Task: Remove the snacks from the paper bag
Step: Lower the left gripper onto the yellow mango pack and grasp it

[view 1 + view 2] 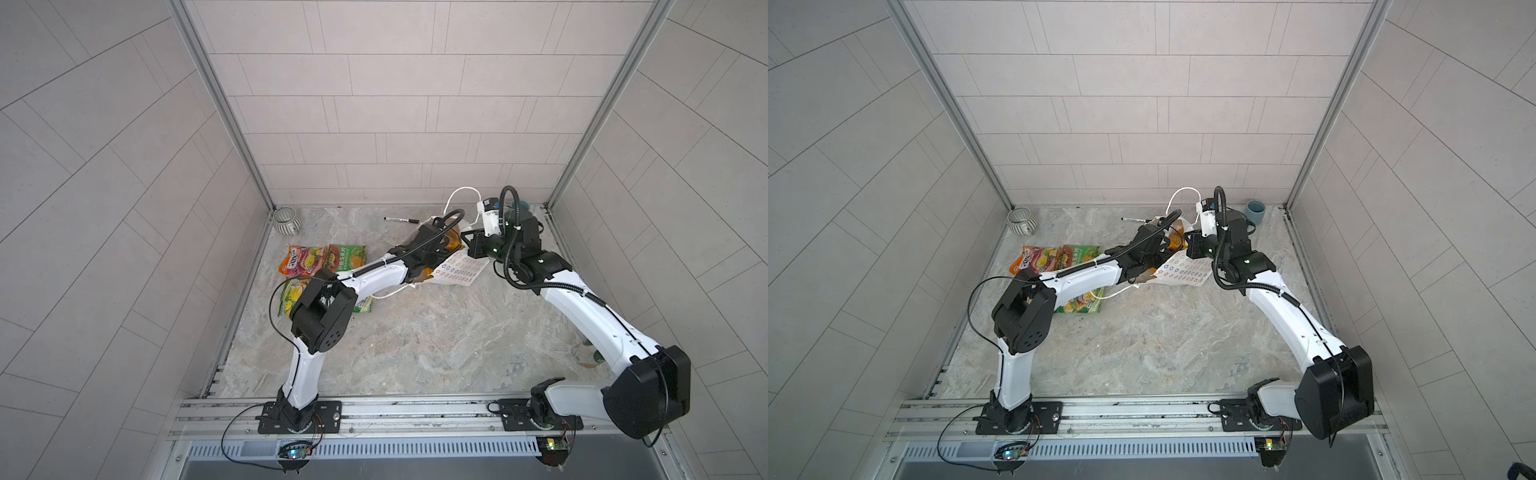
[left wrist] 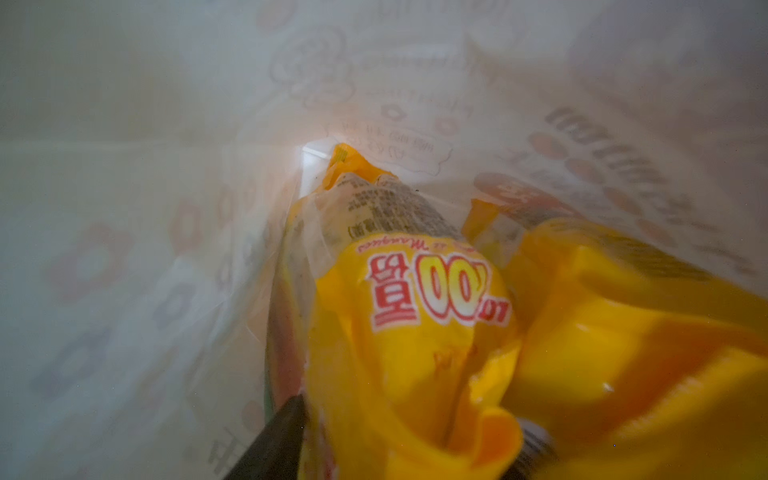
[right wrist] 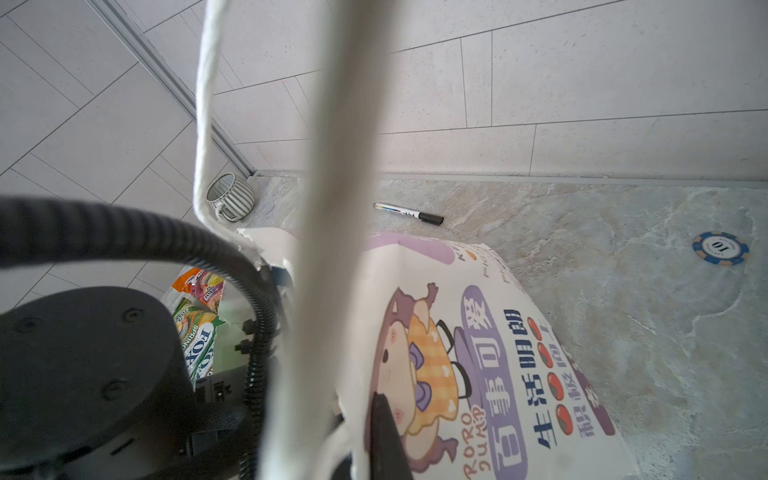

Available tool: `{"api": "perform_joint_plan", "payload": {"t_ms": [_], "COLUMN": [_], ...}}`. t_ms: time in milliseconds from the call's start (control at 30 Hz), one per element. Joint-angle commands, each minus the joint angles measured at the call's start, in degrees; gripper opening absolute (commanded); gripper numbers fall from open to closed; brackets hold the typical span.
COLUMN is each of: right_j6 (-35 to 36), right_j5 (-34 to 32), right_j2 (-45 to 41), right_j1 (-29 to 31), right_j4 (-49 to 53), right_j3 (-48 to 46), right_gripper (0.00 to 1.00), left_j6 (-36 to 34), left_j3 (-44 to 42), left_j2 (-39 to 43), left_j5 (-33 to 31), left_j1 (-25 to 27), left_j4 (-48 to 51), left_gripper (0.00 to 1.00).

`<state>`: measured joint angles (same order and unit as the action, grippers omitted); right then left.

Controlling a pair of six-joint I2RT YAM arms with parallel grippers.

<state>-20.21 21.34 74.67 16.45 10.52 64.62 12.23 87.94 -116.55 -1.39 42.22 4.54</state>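
Far-left corner: ribbed bowl (image 1: 286, 222); by far edge: marker pen (image 1: 401, 219); far-right corner: cup (image 1: 1254, 212). Loose snacks (image 1: 305, 262) by table (image 1: 415, 340) left edge, partly under left arm (image 1: 374, 276). Near far edge, paper bag (image 1: 461, 272) swallows outstretched left gripper (image 2: 413, 415); yellow packet (image 2: 415, 365) between jaws, grip unclear. Bag rim clamped in right gripper (image 3: 380, 432).

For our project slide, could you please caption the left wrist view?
Left gripper finger beside crumpled yellow snack packets inside the white paper bag.

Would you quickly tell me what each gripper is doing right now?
Left gripper: fingers astride a yellow packet; grip cannot be told.
Right gripper: shut on the paper bag's rim.
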Motion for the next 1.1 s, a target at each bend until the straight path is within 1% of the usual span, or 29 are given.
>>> {"api": "perform_joint_plan", "payload": {"t_ms": [0, 33, 67, 133, 300, 333, 367, 433, 733, 867, 1067], "right_j6": [-0.5, -0.6, -0.6, -0.7, -1.1, -1.2, -1.3, -1.5, -1.8, -3.0, -3.8], "right_j5": [2.0, 2.1, 2.0, 1.9, 1.5, 1.4, 1.2, 0.7, -0.1, 0.1, -0.5], "right_j2": [-0.4, -0.4, -0.5, -0.4, -0.1, -0.1, 0.0, 0.2, 0.3, 0.9, 1.0], "right_j1": [0.1, 0.0, 0.0, -0.1, -0.4, -0.4, -0.4, -0.6, -1.2, -2.2, -2.7], "right_j4": [-3.5, -3.5, -3.5, -3.6, -3.7, -3.7, -3.7, -3.4, -3.3, -2.9, -2.8], "right_j3": [-0.1, -0.1, -0.1, -0.1, -0.2, -0.2, -0.3, -0.2, 0.2, 0.8, 1.0], "right_gripper": [0.0, 0.0, 0.0, 0.0, 0.0, 0.0, 0.0, 0.0, 0.0, 0.0, 0.0], "left_j6": [0.3, 0.2, 0.2, 0.2, 0.3, 0.3, 0.3, 0.3, 1.1, 1.6, 1.6], "left_j3": [0.8, 0.6, 0.4, 0.2, -0.2, -0.2, -0.1, -0.2, -0.9, -1.2, -0.2], "left_j2": [-1.2, -1.0, -0.8, -0.2, 1.9, 2.3, 2.9, 4.2, 11.0, 14.1, 16.1], "left_j5": [-0.3, -0.4, -0.3, -0.4, -0.7, -0.5, -0.3, 0.2, 2.5, 4.0, 5.0], "left_j1": [-0.6, -0.6, -0.6, -0.6, -0.6, -0.6, -0.6, -0.6, -0.5, -0.4, -0.1], "left_j4": [-0.6, -0.8, -1.2, -1.2, -1.2, -1.1, -1.0, -0.7, 0.4, 0.9, 3.1], "left_gripper": [0.42, 0.35, 0.31, 0.17, 0.15, 0.12, 0.05, 0.0, 0.0, 0.0, 0.0]}}
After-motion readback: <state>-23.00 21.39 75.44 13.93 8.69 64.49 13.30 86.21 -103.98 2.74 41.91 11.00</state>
